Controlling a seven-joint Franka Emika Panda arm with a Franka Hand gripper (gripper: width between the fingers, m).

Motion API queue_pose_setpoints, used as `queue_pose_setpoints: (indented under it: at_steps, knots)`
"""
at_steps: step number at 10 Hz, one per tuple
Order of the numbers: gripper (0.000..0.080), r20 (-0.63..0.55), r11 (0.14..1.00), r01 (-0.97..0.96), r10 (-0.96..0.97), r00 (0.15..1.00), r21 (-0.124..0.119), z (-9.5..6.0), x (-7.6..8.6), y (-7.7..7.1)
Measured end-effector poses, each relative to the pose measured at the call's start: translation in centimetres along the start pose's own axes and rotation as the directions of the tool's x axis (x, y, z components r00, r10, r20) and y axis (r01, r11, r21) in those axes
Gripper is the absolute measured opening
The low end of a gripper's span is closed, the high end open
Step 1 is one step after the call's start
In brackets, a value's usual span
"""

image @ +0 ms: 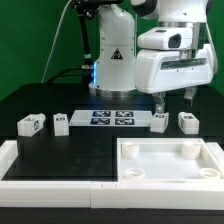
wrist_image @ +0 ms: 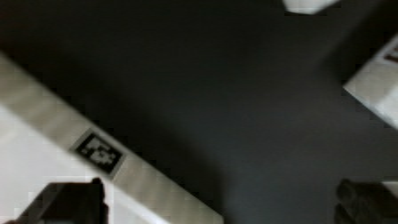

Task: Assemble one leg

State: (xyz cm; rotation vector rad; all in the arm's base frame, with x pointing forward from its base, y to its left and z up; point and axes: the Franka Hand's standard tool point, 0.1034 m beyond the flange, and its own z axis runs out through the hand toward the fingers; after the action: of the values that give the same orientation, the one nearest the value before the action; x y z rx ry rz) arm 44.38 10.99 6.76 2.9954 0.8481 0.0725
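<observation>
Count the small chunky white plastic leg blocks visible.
4 white leg blocks: two at the exterior view's left, two at its right, either side of the marker board. None seems hidden.

Robot lab bench, not a home. My arm base (image: pixel 112 65) stands at the far edge of a black table (image: pixel 70 150), with a plain green backdrop (image: pixel 30 40) behind. Fiducial tags sit on the marker board (image: pixel 112 118) and on a white leg (image: pixel 30 124).

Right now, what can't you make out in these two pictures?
- Exterior view: tags on the thin flat white marker board are too small to read.
- Exterior view: the picture's edge cuts off the large white square tray-like tabletop.
- Wrist view: blur and the picture's edge leave the white shape unidentifiable.
</observation>
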Motion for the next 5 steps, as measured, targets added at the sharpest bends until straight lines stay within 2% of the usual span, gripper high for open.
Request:
queue_pose_setpoints:
  at_steps: [2, 5]
  knots:
    - [0.0649, 0.002, 0.979, -0.201, 0.201, 0.979, 0.019, 0.3, -0.1, -0.7]
    - [0.0649, 0.011, 0.886, -0.460, 0.461, 0.888, 0.047, 0.2, 0.3, -1.4]
